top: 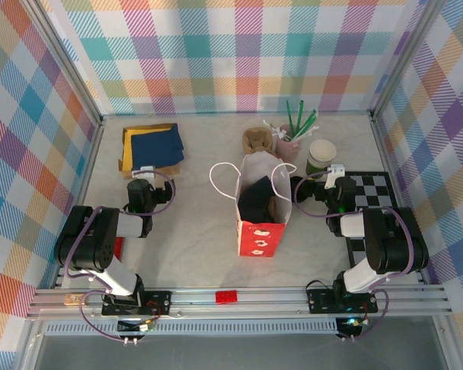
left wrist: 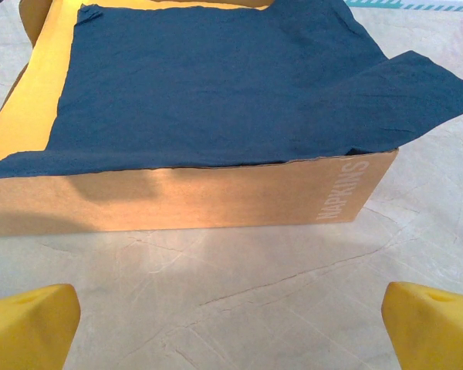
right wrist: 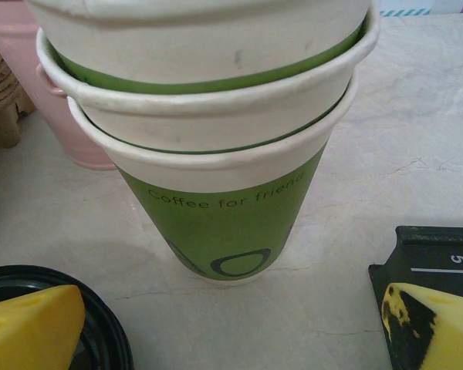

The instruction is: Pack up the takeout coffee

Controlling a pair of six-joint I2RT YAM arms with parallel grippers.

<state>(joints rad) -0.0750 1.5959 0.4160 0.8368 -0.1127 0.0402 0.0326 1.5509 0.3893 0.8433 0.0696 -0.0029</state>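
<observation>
Of the takeout coffee I make out only a round black lid (right wrist: 100,339) in the bottom left corner of the right wrist view, partly under one yellow fingertip (right wrist: 31,324); whether a cup sits beneath it I cannot tell. My right gripper (right wrist: 235,324) (top: 336,176) stands open, facing a stack of light-green paper cups (right wrist: 231,216) (top: 321,154) a short way ahead, touching nothing. At the left, my left gripper (left wrist: 231,331) (top: 144,174) is open over bare table, just short of the napkin box (left wrist: 216,196).
A white and red paper bag (top: 260,208) stands open mid-table with dark contents. Behind it are a brown cardboard carrier (top: 255,140) and a pink cup of green straws (top: 292,139). Blue napkins (top: 156,145) lie in their box. A checkered mat (top: 374,189) lies at right, a red brick (top: 226,296) at front.
</observation>
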